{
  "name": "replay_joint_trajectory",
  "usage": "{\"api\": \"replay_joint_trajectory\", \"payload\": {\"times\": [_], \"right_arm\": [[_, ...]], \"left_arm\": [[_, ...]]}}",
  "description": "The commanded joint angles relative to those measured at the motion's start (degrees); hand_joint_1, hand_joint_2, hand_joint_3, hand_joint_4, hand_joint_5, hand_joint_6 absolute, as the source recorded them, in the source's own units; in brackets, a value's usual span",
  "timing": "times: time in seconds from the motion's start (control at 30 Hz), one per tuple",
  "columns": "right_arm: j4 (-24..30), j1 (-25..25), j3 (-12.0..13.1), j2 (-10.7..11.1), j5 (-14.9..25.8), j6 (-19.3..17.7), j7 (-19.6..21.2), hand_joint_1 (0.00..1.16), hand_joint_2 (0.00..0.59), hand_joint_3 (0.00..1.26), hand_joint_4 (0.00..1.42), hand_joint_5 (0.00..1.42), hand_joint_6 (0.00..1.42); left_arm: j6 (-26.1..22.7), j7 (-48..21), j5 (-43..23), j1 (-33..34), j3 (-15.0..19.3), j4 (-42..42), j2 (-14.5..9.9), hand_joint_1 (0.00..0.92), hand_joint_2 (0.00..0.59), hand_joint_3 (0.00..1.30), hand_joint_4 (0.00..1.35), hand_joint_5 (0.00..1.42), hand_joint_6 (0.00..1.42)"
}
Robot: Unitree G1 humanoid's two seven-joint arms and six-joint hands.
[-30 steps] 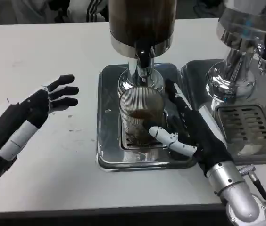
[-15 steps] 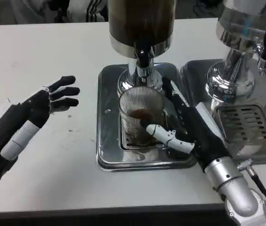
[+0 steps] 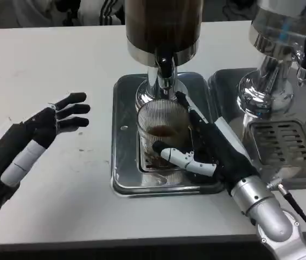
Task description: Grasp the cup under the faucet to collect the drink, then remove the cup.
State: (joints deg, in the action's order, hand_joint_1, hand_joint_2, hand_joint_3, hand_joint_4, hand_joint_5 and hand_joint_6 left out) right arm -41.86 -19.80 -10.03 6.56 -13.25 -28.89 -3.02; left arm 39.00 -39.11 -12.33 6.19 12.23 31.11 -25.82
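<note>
A ribbed glass cup stands on the grate of a steel drip tray, right under the black faucet of a dispenser filled with dark drink. A little brown drink lies in the cup. My right hand reaches around the cup from the right: its thumb lies across the cup's front, and its fingers are still open beside the far right side. My left hand hovers over the bare table at the left, fingers spread, holding nothing.
A second steel dispenser with its own drip tray stands close on the right, just beside my right forearm. The white table stretches to the left and behind.
My right hand has slid a little left; thumb and fingers are still open around the cup. The cup has stayed in place. The left hand has barely moved.
</note>
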Motion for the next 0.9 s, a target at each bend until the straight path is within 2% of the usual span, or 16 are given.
{"api": "replay_joint_trajectory", "payload": {"times": [0.03, 0.33, 0.63, 0.9], "right_arm": [[-0.8, -1.2, -0.5, 0.1, -1.2, 0.2, 0.7, 0.63, 0.202, 0.00, 0.00, 0.00, 0.00], [-3.0, -2.4, -1.0, -1.1, -2.5, 0.7, 2.7, 0.63, 0.204, 0.00, 0.00, 0.00, 0.00], [-8.5, -4.9, -0.8, -2.5, -2.3, -1.5, 3.8, 0.64, 0.204, 0.00, 0.00, 0.00, 0.00], [-12.6, -6.8, -1.0, -2.8, -2.7, -3.1, 4.5, 0.64, 0.204, 0.00, 0.02, 0.01, 0.00]], "left_arm": [[0.6, 0.4, 0.8, -0.7, -0.4, 0.0, -0.6, 0.000, 0.074, 0.20, 0.22, 0.27, 0.22], [0.1, 0.4, 0.8, -1.7, -0.4, -0.6, -0.8, 0.000, 0.082, 0.22, 0.23, 0.29, 0.23], [-0.5, 0.8, 0.9, -3.3, -0.2, -2.0, -0.9, 0.000, 0.088, 0.23, 0.24, 0.30, 0.24], [-1.1, 1.2, 0.9, -4.4, -0.1, -3.4, -1.5, 0.000, 0.089, 0.24, 0.26, 0.30, 0.24]]}}
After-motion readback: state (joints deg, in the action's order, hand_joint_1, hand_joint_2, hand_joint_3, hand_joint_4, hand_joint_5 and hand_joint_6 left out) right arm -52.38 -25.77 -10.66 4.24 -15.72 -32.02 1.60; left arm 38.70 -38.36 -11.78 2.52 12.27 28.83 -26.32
